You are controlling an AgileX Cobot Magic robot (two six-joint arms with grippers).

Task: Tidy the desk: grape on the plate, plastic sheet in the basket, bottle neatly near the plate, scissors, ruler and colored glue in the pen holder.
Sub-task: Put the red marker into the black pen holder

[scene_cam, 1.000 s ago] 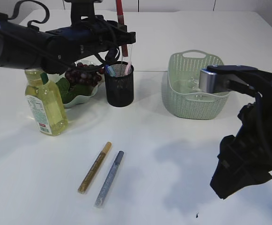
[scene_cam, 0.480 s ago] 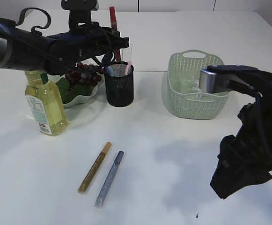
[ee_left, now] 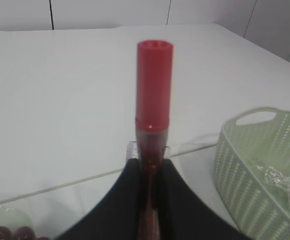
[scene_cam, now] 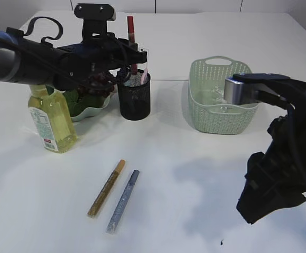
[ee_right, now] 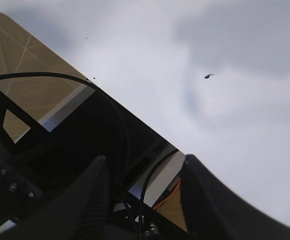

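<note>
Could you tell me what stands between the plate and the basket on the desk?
The black mesh pen holder stands between the plate and the basket, with a red glue stick poking up above it. The exterior view shows this.

Black arms, looped black cables; left gripper black; silver cylinder on right arm.

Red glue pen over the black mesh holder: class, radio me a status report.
Left pincer shut on red glue pen, above black mesh pen holder. Right pincer open, empty. Gold glue pen and silver glue pen on table. Nothing blocking.
</note>
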